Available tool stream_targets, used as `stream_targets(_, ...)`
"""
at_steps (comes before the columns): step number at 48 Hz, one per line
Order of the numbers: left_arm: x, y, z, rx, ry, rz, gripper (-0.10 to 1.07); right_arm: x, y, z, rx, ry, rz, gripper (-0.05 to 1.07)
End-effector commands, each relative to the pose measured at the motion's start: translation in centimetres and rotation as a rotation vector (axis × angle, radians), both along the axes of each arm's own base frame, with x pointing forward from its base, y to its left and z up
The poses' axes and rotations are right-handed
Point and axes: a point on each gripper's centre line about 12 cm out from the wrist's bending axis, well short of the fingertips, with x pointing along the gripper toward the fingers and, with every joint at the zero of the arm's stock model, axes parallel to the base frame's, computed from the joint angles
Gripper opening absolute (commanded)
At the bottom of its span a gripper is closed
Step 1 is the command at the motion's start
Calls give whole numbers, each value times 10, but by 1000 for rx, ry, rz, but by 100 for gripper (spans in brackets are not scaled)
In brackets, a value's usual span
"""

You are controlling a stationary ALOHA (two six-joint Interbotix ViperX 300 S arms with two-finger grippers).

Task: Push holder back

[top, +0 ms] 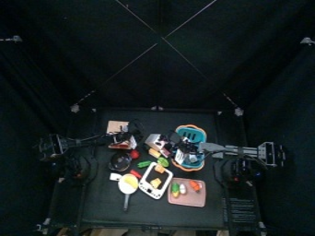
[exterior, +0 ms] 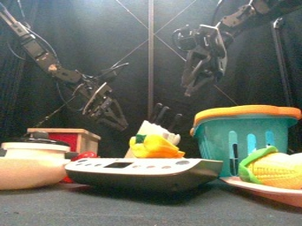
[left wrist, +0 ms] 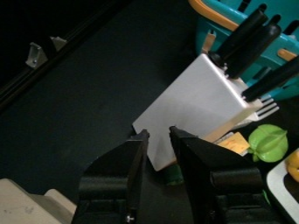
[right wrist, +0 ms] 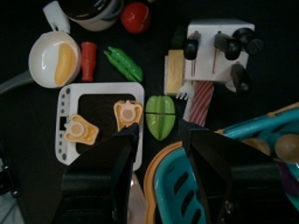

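The holder is a white knife block (top: 157, 143) with black-handled knives, standing mid-table beside the teal basket. It shows behind the scale in the front view (exterior: 150, 131). In the left wrist view its white side (left wrist: 193, 101) lies just ahead of my left gripper (left wrist: 159, 144), whose jaws stand a narrow gap apart and hold nothing. The left gripper (exterior: 106, 110) hangs low, left of the block. My right gripper (right wrist: 170, 149) is open and empty, raised above the basket (exterior: 195, 75). The block (right wrist: 216, 48) lies beyond it.
A teal basket with an orange rim (exterior: 245, 132) stands right of the block. A grey scale (exterior: 141, 168), a white bowl (exterior: 30, 163) and corn on a plate (exterior: 277, 168) fill the front. A white tray of food (right wrist: 100, 122) and a green fruit (right wrist: 160, 114) lie near the block.
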Motion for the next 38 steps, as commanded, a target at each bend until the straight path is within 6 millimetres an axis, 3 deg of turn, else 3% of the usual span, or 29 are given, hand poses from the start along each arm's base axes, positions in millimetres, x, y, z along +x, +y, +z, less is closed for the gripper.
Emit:
stream_targets(1, 12, -25, 13, 34, -44, -92, 71, -5, 6, 14, -71, -151, 42, 80)
stream_targets(11, 24, -68, 14, 15, -58, -206, 71, -19, 34, 22, -155, -341, 172, 79)
stream_targets(19, 29, -88, 17, -26, -106, -230, 71, -29, 46, 14, -195, -448, 244, 80)
stream_targets(33, 33, -108, 13, -118, -121, -216, 71, -48, 51, -6, -222, -461, 289, 79)
stream_targets(38, 36, -112, 12, -132, -124, -216, 71, -50, 51, -3, -216, -471, 282, 79)
